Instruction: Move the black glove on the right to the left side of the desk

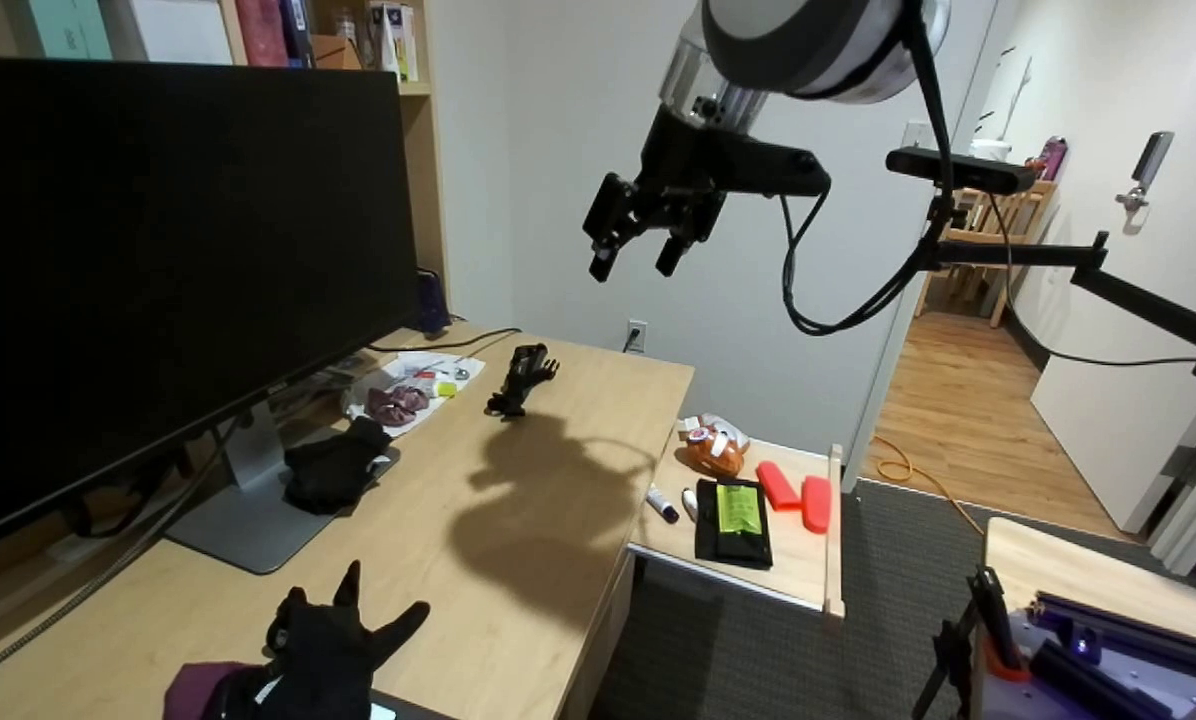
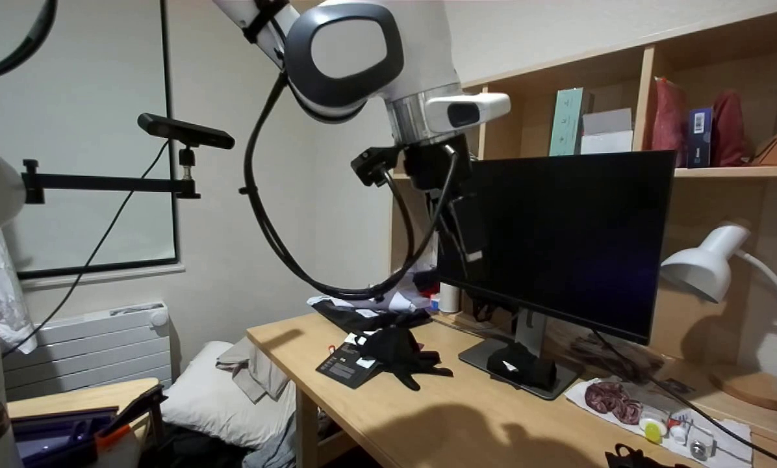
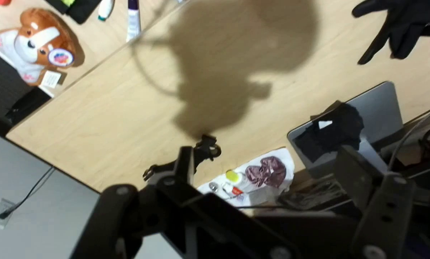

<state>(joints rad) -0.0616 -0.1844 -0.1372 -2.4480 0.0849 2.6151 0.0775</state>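
Wrist view shows jaws apart, 1 plush dog (image 3: 39, 45) in a drawer (image 3: 107, 39) and black glove (image 3: 411, 21) on desk (image 3: 103, 126).

A white lamp (image 2: 699, 268) stands beside the monitor (image 2: 577, 240), and mauve cloth (image 2: 612, 400) lies on white paper (image 3: 289, 162).
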